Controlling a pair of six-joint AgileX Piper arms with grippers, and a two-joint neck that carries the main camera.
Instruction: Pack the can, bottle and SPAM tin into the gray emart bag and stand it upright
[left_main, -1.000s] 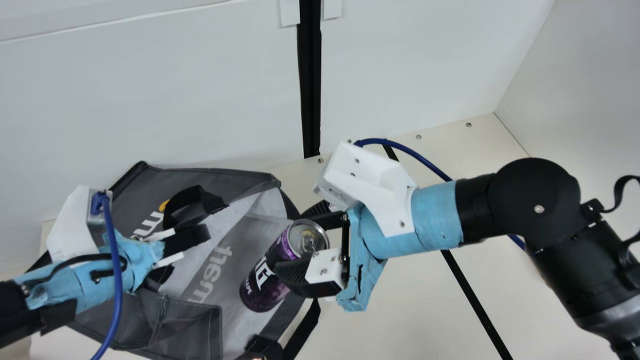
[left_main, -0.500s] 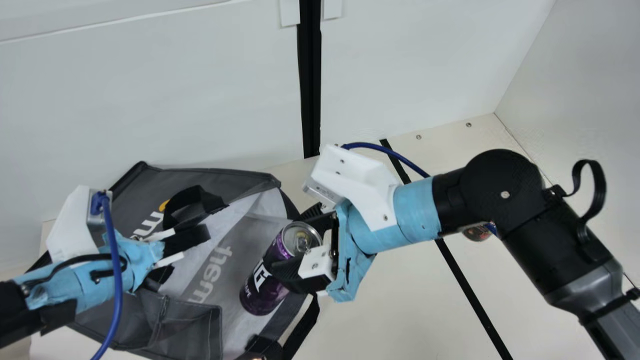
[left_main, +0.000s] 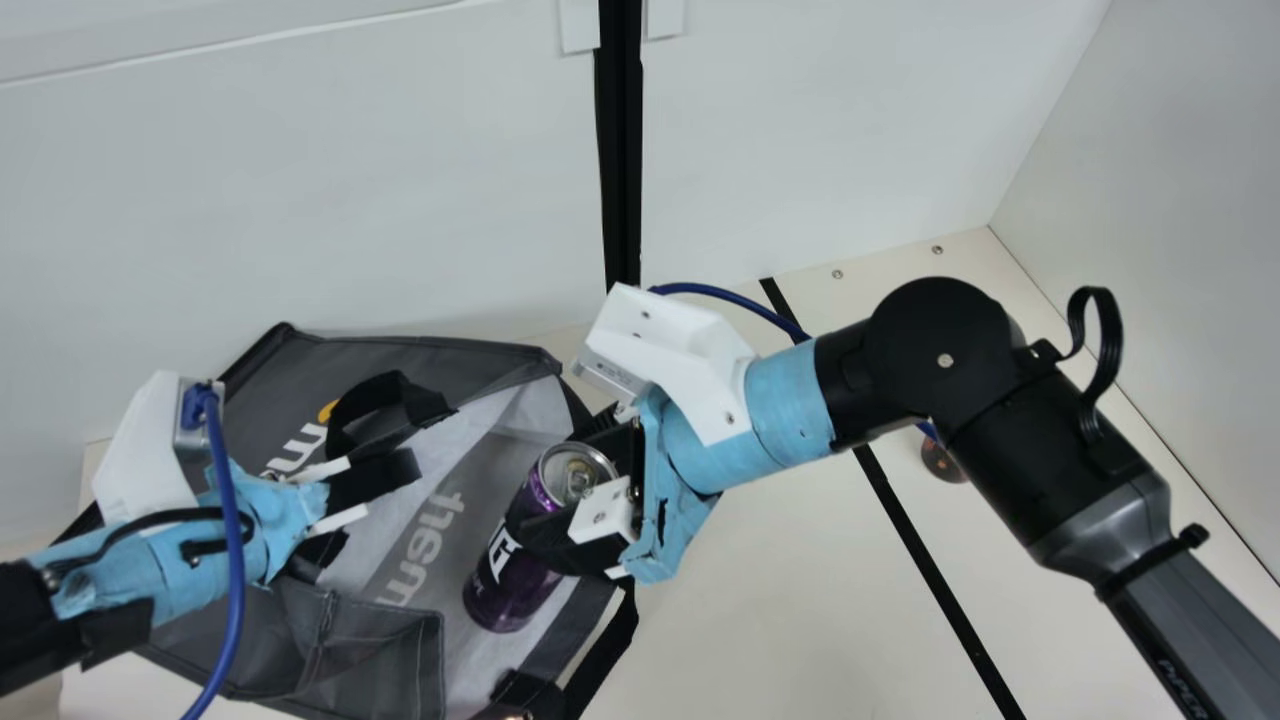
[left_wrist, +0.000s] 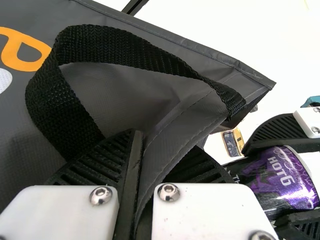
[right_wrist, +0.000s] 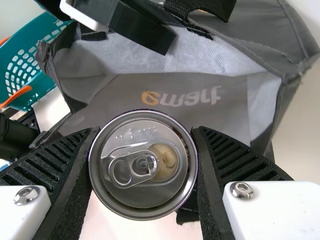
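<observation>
Two grips: left pincer (left_wrist: 164, 142) clamps bag rim (left_wrist: 170, 152); right pincer (right_wrist: 145, 132) holds can (left_main: 508, 592). Hold rim taut; insert can base-first.

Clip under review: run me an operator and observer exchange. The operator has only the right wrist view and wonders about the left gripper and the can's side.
Operator: I see the can's lid between my right gripper's fingers. What is the left gripper doing?
Observer: The left wrist view shows its fingers pinching a gray fabric edge of the bag, beside a black handle strap.
Operator: And the side of the can?
Observer: In the main view it's dark purple with white lettering, and the can leans, lid toward the right gripper.
</observation>
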